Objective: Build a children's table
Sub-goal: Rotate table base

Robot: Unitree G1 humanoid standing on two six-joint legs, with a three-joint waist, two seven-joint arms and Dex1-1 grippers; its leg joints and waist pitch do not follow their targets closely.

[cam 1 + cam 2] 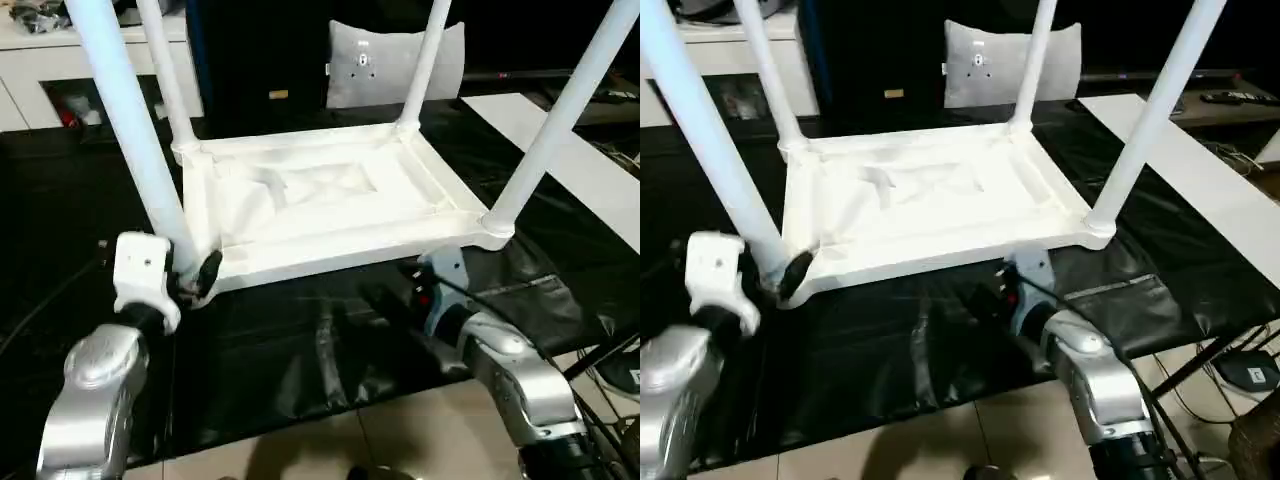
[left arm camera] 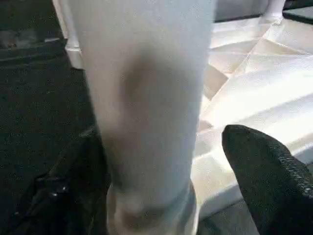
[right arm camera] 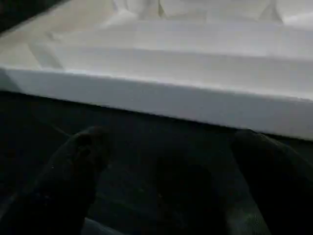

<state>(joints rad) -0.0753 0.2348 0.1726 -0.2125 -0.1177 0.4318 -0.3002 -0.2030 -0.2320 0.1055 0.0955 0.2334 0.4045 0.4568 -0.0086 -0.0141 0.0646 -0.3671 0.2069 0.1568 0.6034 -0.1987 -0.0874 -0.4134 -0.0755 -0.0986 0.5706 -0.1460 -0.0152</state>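
A: Now, head views first. Item: tabletop (image 1: 320,205), white, upside down on the black sheet (image 1: 300,350) covering the bench. Four legs, one per corner socket: near-left leg (image 1: 130,130), far-left leg (image 1: 170,80), far-right leg (image 1: 425,65), near-right leg (image 1: 560,120). All stand upright.

B: So assembly looks nearly complete?

A: Judged so. Every socket is filled. What I cannot tell is whether each leg is fully seated. Left to do, probably: let go, then turn the table onto its feet.

B: Grippers?

A: Left gripper (image 1: 190,275): at the near-left corner, by the foot of that leg. Right gripper (image 1: 405,285): low over the sheet, just before the near edge of the tabletop, apart from it.

B: Left wrist view?

A: Near-left leg fills the middle, seated in its socket collar. One black finger (image 2: 266,171) stands clear of the leg on one side, with a gap showing; the other side is dark and close to the leg. Jaws wide, not clamped; contact on the dark side unclear.

B: Right wrist view?

A: Two fingers (image 3: 73,176) spread wide, nothing between them; the tabletop's rim (image 3: 161,100) lies ahead.
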